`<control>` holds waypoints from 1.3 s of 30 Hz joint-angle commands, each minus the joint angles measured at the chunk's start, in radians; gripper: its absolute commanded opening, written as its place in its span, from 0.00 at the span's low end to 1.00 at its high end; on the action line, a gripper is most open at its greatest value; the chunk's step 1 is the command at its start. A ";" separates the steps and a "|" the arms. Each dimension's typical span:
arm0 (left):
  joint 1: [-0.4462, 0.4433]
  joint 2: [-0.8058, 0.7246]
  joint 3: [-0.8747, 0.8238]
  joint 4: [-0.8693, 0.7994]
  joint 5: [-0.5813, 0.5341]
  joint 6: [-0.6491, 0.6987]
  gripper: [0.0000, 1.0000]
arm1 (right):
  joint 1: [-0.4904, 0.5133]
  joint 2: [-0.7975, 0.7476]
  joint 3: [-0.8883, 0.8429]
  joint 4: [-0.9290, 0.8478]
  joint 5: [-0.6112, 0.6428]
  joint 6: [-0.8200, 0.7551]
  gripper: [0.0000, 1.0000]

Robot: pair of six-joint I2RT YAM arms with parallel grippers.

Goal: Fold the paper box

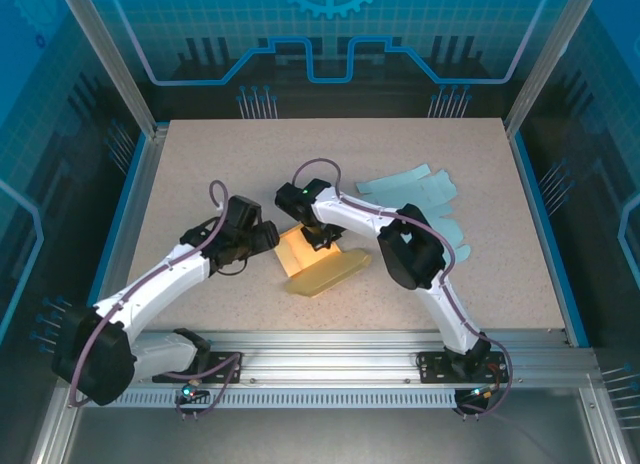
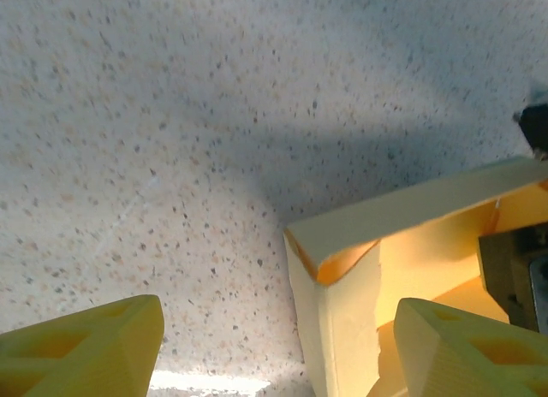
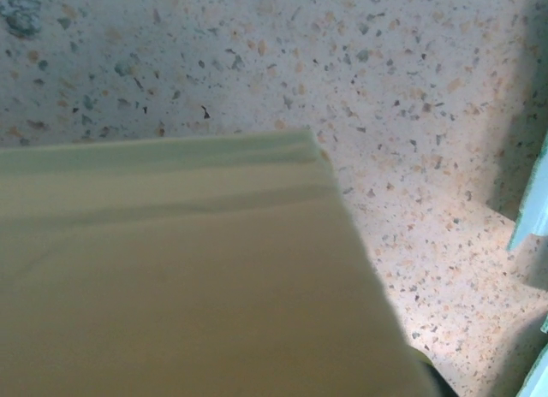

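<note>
The yellow paper box [image 1: 318, 264] lies partly folded at the table's middle, one wall raised. My left gripper [image 1: 268, 238] sits at the box's left side. In the left wrist view its yellow fingers [image 2: 86, 346] stand wide apart, open, and the box's upright corner [image 2: 342, 303] rises between them, nearer the right finger. My right gripper [image 1: 320, 238] reaches down into the box from behind. A dark part of it shows inside the box [image 2: 514, 269]. In the right wrist view a yellow panel [image 3: 188, 277] covers the fingers, so their state is hidden.
Several flat teal paper blanks [image 1: 420, 196] lie spread at the back right, one edge showing [image 3: 531, 200]. Speckled tabletop [image 1: 200, 164] surrounds the box. Metal rails and posts [image 1: 350, 349] frame the table.
</note>
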 commanded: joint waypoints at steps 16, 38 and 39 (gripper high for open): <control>0.000 -0.070 -0.025 -0.044 -0.143 -0.028 0.74 | 0.020 0.276 0.120 -0.184 0.181 0.004 0.09; -0.021 0.094 0.015 -0.027 0.040 -0.023 0.69 | -0.012 0.074 0.194 -0.080 -0.039 -0.080 0.58; -0.024 0.108 0.019 -0.033 0.043 -0.029 0.69 | -0.012 0.073 0.197 -0.078 -0.041 -0.083 0.58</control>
